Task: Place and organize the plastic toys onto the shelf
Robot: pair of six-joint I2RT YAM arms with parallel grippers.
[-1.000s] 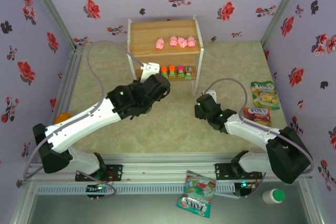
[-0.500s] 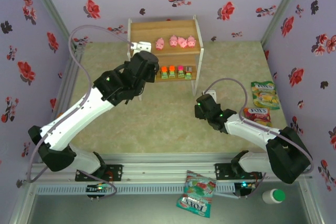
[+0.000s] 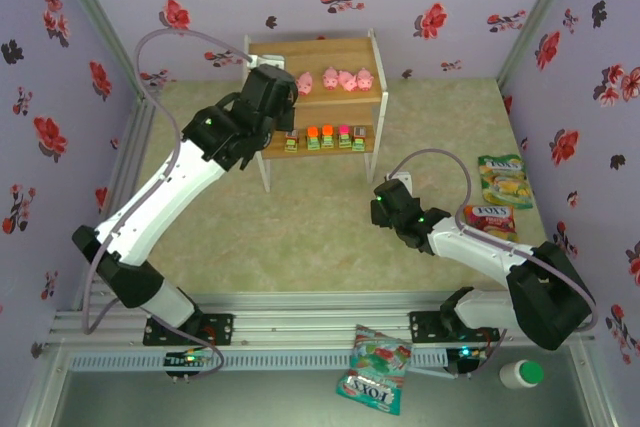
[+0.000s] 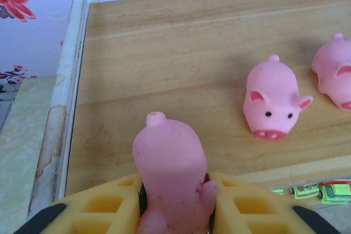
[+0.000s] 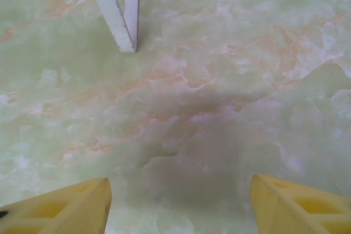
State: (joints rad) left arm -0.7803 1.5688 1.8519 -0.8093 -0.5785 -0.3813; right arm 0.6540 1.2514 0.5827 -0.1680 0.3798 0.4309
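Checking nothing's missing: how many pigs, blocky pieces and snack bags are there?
Pink pigs: 5, 4 on the shelf top board, 1 in the left gripper
Blocky pieces: 5, on the lower board
Snack bags: 3
Total: 13

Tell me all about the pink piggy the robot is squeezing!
The piggy is a small, smooth pink toy, like soft rubbery plastic, with tiny dark specks. We see its rounded back and a stubby tail at its far end. The left gripper is shut on it, yellow fingers pressing both sides. It hangs over the left end of the wooden shelf top, left of another pig. Whether it touches the wood cannot be told.
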